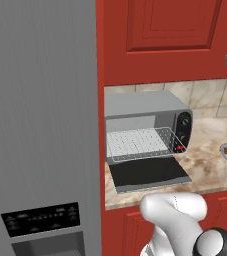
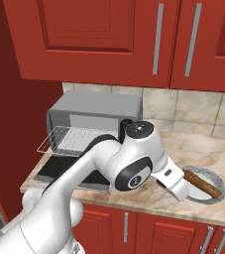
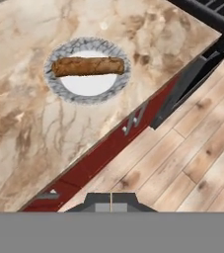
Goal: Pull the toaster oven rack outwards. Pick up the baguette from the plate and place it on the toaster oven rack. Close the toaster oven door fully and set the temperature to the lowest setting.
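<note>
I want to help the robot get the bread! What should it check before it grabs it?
1. Toaster oven door folded down open: ok.
2. Toaster oven rack pulled out over the door: ok.
3. Baguette lying on the plate: ok.
4. Gripper open to grab: not ok, its tips are shut together.
5. Gripper over the baguette: not ok, in the hand view it is off past the counter edge.
6. Rack free of other food: ok.
</note>
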Tool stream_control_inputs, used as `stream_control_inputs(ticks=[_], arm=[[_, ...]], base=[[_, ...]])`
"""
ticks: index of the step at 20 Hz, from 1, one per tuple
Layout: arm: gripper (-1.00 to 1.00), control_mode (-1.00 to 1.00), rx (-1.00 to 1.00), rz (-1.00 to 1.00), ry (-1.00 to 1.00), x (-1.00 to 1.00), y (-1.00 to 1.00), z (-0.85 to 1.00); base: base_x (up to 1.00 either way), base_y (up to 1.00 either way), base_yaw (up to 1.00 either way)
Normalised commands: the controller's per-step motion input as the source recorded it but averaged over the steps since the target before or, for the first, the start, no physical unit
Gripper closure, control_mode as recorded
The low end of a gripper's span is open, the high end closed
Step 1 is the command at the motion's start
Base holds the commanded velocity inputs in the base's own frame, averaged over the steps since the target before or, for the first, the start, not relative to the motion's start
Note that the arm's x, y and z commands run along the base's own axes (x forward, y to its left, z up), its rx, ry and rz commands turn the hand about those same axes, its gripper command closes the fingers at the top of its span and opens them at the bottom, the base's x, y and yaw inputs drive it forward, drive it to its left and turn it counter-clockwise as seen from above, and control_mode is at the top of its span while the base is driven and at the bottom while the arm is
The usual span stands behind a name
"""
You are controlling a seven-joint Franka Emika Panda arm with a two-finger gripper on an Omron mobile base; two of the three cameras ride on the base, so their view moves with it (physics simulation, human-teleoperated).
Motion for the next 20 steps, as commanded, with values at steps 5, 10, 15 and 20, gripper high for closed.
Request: stream_control_inputs(ticks=[5,10,15,20], arm=[[1.0,-1.0,0.22,-0.1,0.0,0.18,-0.27,-0.03],[1.0,-1.0,0.15,-0.19,0.0,0.25,-0.14,0.0],[1.0,-1.0,0.14,-0.23,-0.02,0.32,-0.01,-0.03],[1.0,-1.0,0.15,-0.19,-0.07,0.29,-0.08,-0.24]], base=[[0.0,0.0,0.0],[0.0,0.0,0.0],[0.0,0.0,0.0],[0.0,0.0,0.0]])
